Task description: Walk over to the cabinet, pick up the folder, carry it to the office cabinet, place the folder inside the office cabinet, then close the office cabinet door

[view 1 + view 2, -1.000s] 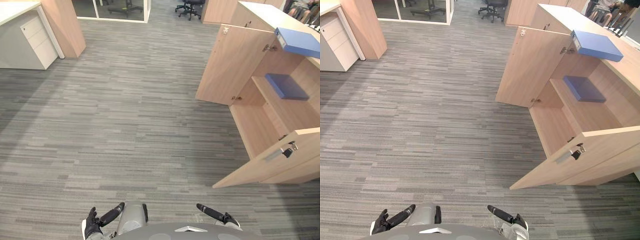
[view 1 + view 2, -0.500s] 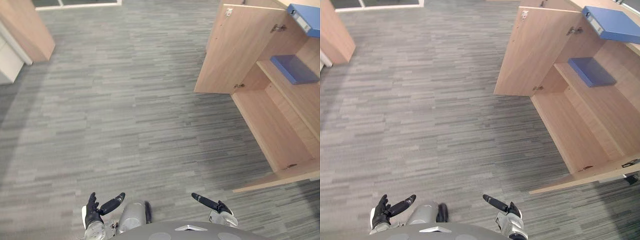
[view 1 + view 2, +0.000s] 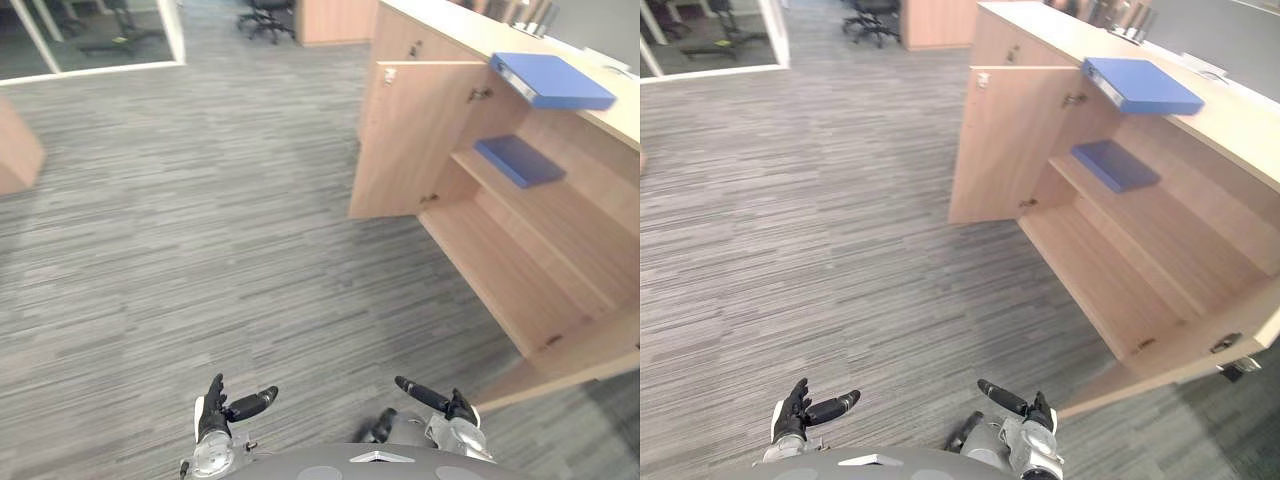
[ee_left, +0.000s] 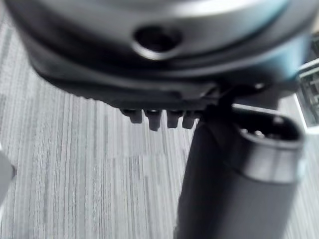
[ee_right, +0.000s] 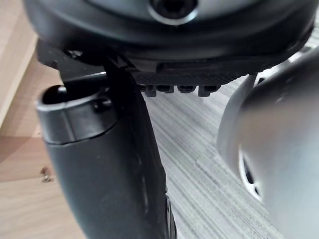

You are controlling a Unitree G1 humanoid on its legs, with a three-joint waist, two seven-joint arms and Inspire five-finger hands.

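Folder [image 3: 552, 80] lies at the front edge of the cabinet top [image 3: 440, 25], well ahead and to your right. Your right hand [image 3: 450, 405] is nearer than your left hand [image 3: 212, 415]; both are spread and empty.

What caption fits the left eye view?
Blue folder atop open cabinet; left robot hand, right robot hand open.

near cabinet door [image 3: 592, 352] cut off at the right edge, office chair [image 3: 264, 14] at the top edge
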